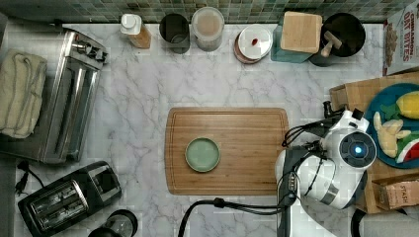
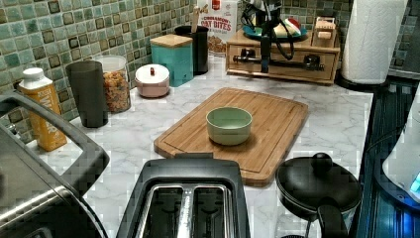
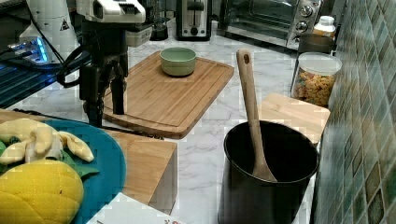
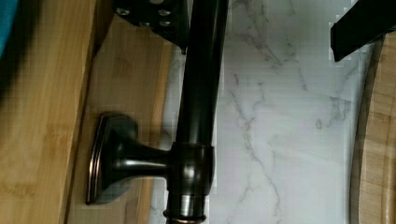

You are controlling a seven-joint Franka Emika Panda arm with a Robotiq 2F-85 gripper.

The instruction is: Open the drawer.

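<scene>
Handle [image 4: 198, 93]: the dark bar is seen closest in the wrist view, standing off the light-wood drawer [image 4: 42, 140] front on a flared bracket, above marble counter [image 4: 280, 116].
Gripper [image 4: 275, 28]: one finger [image 4: 154, 14] is seen by the drawer front, the other on the far side of the bar; the jaws are spread wide around the handle and nothing is clamped.
Drawer place: it is set in a low wooden box at the left view's far end [image 2: 282, 59], under a blue plate [image 2: 272, 33] of toy fruit.
Cutting board [image 2: 237, 129]: it lies mid-counter, close in front of the drawer.
Green bowl [image 2: 229, 125]: it stands on the board; nothing is seen inside it.
Black crock [image 3: 268, 172]: a wooden spoon [image 3: 251, 112] is leaned inside it.
Clear jar [image 2: 115, 83]: it is filled with cereal-like pieces.
Dark tumbler [image 2: 88, 93]: its contents cannot be told.
Toaster [image 2: 190, 198]: both slots are seen open at the left view's near edge.
</scene>
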